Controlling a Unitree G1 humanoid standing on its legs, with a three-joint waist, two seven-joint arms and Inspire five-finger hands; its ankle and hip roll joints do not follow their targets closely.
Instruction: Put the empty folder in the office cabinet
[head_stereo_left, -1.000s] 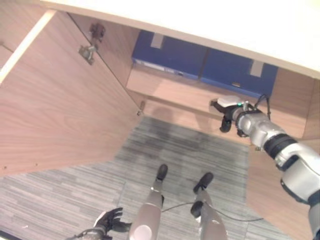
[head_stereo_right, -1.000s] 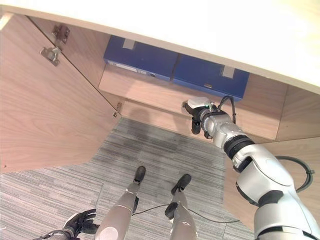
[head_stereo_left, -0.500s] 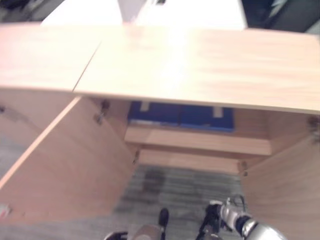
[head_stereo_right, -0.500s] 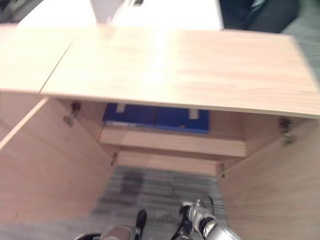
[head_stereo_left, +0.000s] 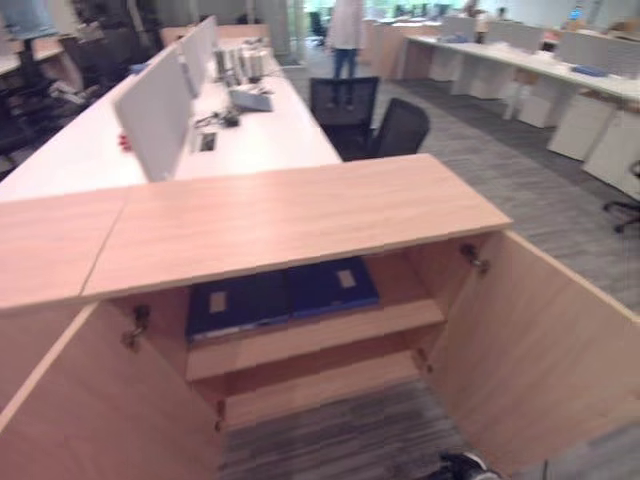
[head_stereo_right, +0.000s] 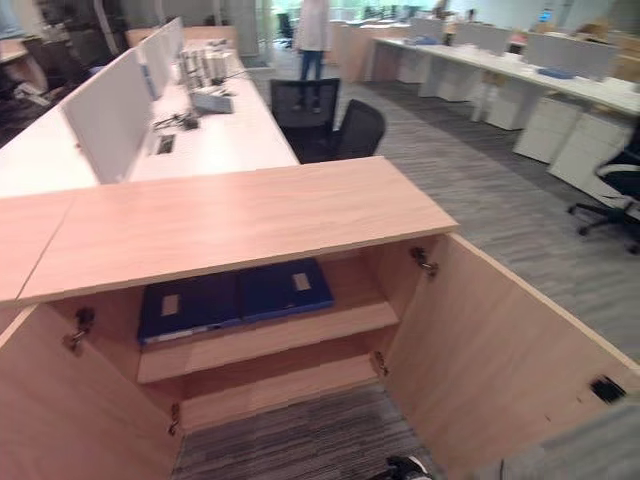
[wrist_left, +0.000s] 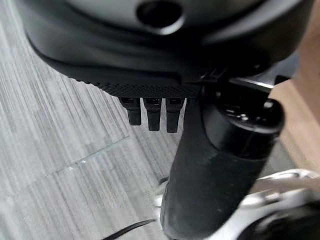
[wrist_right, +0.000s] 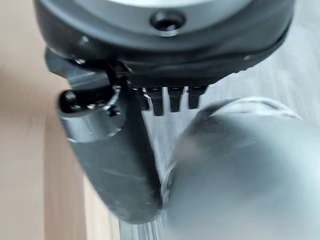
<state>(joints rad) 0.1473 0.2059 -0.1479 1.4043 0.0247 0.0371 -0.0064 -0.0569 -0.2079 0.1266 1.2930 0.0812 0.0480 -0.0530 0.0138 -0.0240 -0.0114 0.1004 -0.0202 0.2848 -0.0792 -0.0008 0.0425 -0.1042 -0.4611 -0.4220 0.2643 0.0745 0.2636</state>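
Two blue folders (head_stereo_left: 235, 300) (head_stereo_left: 335, 285) lie flat side by side on the upper shelf (head_stereo_left: 320, 340) of the wooden office cabinet (head_stereo_left: 270, 215), whose two doors stand wide open. My left hand (wrist_left: 152, 115) hangs over grey carpet, fingers straight and thumb relaxed, holding nothing. My right hand (wrist_right: 165, 107) hangs the same way beside the wooden door, also without anything in it. A dark bit of the right hand (head_stereo_right: 405, 468) shows low in front of the cabinet.
The left door (head_stereo_left: 90, 420) and right door (head_stereo_left: 540, 350) flank the opening, with striped grey carpet (head_stereo_right: 300, 440) between them. Behind the cabinet are a white desk with dividers (head_stereo_left: 160, 110), black office chairs (head_stereo_left: 395, 125) and a person (head_stereo_right: 312, 30) standing far off.
The camera has tilted up from the floor to the cabinet top and the office. My right hand has drawn back from the shelf; the folders stay on the shelf.
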